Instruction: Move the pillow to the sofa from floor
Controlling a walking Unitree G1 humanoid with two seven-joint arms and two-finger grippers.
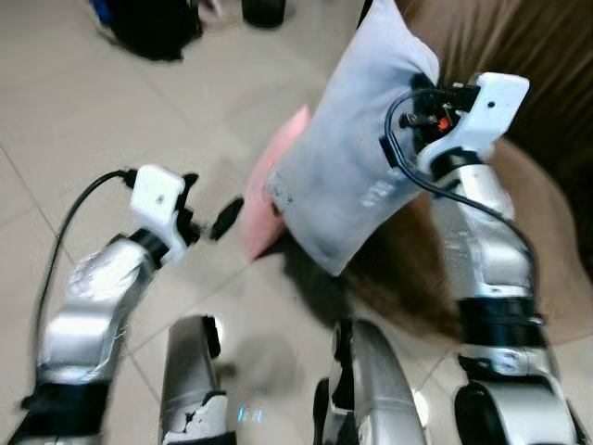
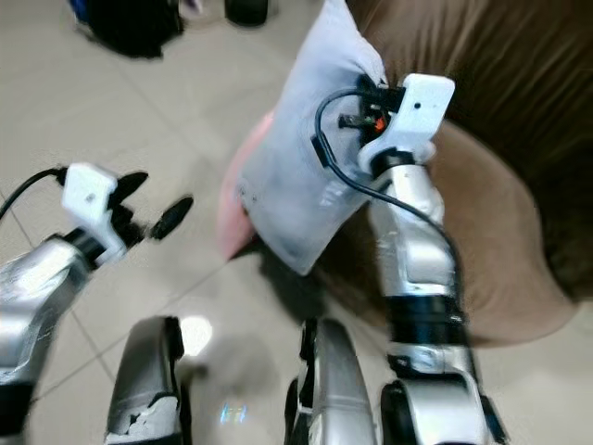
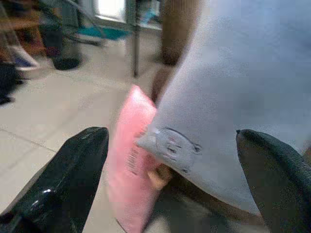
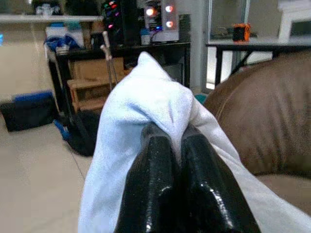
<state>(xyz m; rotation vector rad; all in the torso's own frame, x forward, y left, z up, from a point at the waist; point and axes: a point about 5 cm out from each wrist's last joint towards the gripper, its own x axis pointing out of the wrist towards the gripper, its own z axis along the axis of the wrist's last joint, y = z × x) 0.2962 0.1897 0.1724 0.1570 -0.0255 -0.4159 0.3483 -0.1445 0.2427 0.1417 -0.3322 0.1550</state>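
the right tool is clenched on a fold of the pale blue pillow, its two black fingers pressed close together with the cloth pinched between them; the pillow hangs off the floor from that grip, tilted, its upper corner up by the right wrist and its lower corner pointing down toward the tiled floor; behind and beside it sits the brown sofa, the pillow overlapping the sofa's front edge but not resting on the seat; a pink pillow shows just behind the blue one's lower side, touching it in the left wrist view; the left tool is released, its fingers spread wide, near the pillow's lower corner but apart from it; a dark bag lies well apart on the floor; the eye views are somewhat blurred.
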